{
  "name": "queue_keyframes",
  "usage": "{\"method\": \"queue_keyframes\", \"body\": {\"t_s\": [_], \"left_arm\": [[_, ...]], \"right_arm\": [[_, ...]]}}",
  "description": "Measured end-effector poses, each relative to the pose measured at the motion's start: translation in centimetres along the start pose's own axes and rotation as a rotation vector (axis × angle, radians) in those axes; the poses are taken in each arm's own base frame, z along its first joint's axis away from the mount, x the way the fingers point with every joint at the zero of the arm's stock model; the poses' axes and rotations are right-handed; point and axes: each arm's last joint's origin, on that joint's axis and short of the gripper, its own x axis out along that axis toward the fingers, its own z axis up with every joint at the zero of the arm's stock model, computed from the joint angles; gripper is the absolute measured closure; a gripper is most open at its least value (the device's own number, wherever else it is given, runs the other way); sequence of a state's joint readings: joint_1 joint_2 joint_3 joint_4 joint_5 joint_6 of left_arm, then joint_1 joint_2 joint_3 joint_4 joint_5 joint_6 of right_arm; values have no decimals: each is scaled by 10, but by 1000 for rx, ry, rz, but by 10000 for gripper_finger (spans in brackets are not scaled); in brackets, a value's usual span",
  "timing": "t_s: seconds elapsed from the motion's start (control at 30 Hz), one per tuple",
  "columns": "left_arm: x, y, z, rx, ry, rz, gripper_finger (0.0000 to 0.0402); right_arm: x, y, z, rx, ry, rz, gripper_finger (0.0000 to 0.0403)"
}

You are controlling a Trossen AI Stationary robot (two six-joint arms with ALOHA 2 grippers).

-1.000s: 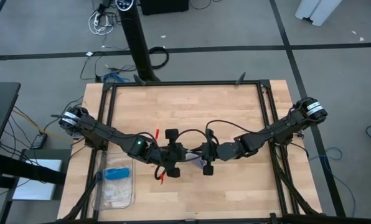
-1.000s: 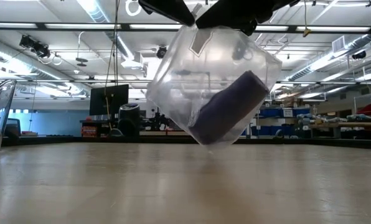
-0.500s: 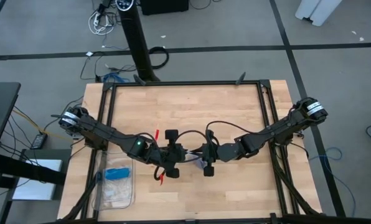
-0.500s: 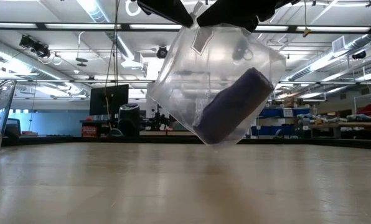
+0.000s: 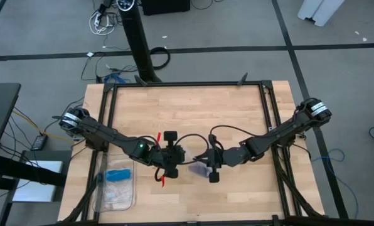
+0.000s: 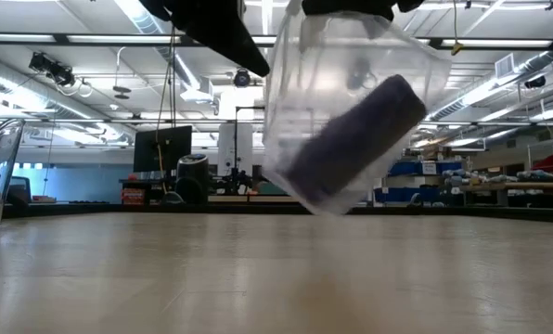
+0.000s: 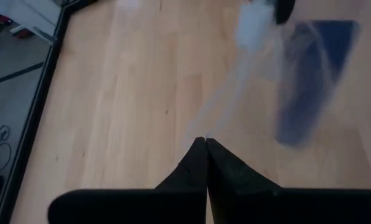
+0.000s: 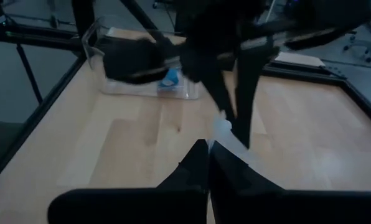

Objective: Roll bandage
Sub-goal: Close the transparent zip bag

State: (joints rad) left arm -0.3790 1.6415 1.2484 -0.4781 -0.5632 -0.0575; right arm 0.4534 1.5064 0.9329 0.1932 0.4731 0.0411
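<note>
A: Where's the dark navy rolled fabric bandage [image 6: 355, 139]?
B: Tilted inside the clear plastic bag [image 6: 295, 111], hanging above mid-bench, below the right gripper [image 5: 207, 164], which pinches the bag.
A: Left gripper [image 5: 172, 158]?
B: Closed, empty, alongside

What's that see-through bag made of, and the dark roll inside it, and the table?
The bag looks like thin clear plastic: the room shows through it and it glints and creases. The bandage inside looks like soft, matte navy fabric, probably woven, though no weave shows. The table looks like pale wood, with plank lines and grain.
</note>
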Motion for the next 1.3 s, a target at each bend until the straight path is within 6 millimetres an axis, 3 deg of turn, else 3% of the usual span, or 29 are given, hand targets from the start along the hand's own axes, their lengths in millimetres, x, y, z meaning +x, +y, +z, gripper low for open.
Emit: {"method": "queue_keyframes", "body": {"t_s": [0.23,0.4,0.53,0.83,1.1,1.3], "left_arm": [[-13,-6,14,-1,-131,-21,388],[-29,-3,24,3,-184,-51,361],[-37,-3,32,-27,-234,-171,331],[-32,0,36,-89,-247,-249,262],[-26,11,36,-204,-229,-242,255],[-22,8,35,-187,-218,-280,255]], "right_arm": [[-5,0,3,-7,-8,-4,403],[-6,3,1,-35,8,2,403],[-7,5,1,-85,6,6,403],[-7,5,1,-129,9,6,403],[-6,5,1,-131,9,5,403],[-6,5,1,-139,9,6,403]]}}
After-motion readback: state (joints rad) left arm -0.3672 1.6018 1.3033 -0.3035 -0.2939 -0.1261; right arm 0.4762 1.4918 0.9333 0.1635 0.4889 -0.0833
